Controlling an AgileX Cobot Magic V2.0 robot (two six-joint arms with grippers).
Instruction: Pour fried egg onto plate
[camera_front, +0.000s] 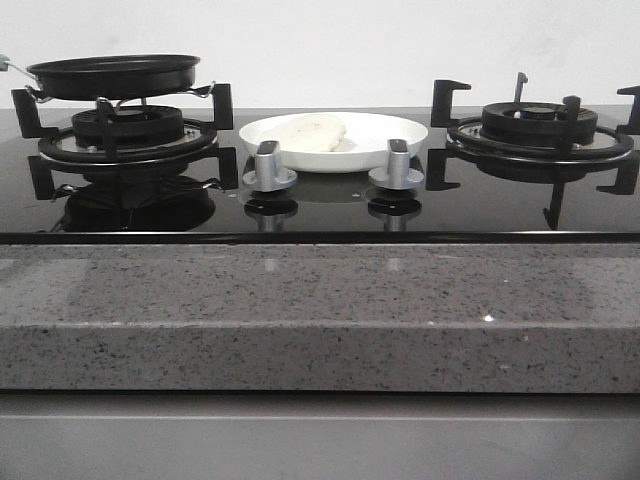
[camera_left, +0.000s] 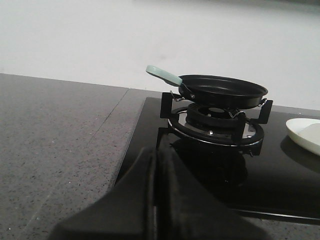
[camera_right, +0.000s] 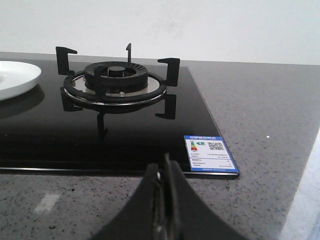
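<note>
The fried egg (camera_front: 312, 132) lies pale side up in the white plate (camera_front: 400, 132), which sits at the middle back of the hob between the two burners. The plate's edge also shows in the left wrist view (camera_left: 300, 131) and the right wrist view (camera_right: 20, 77). A black frying pan (camera_front: 115, 75) with a pale green handle (camera_left: 164, 75) rests on the left burner; nothing shows inside it. My left gripper (camera_left: 155, 156) is shut and empty, well short of the pan. Over the counter in front of the right burner, my right gripper (camera_right: 164, 167) is shut with nothing in it. Neither gripper shows in the front view.
The right burner (camera_front: 540, 128) with its black pan supports stands bare. Two silver knobs (camera_front: 269, 168) (camera_front: 397, 166) sit in front of the plate. A blue energy label (camera_right: 209, 154) is stuck on the glass hob's near right corner. Speckled grey counter surrounds the hob.
</note>
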